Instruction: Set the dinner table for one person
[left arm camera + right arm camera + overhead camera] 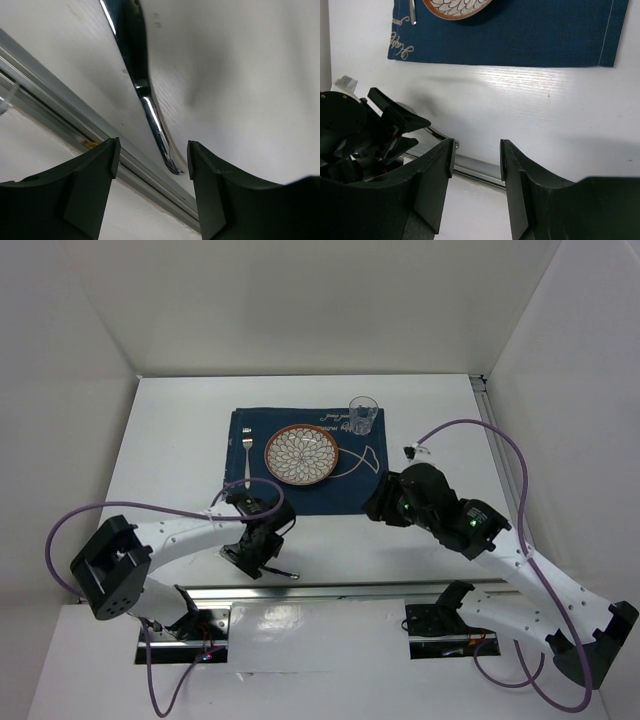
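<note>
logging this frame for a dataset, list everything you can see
dinner table: 1, white, under everything
placemat: 1, navy blue, centre of the table
plate: 1, white pattern with brown rim, middle of the placemat
fork: 1, silver, on the placemat left of the plate
glass: 1, clear, placemat's far right corner
metal utensil: 1, silver, on bare table by the near edge, type unclear
rail: 1, silver, along the near edge
left pincer: 1, black, open above the utensil
right pincer: 1, black, open, empty, near side of the placemat
</note>
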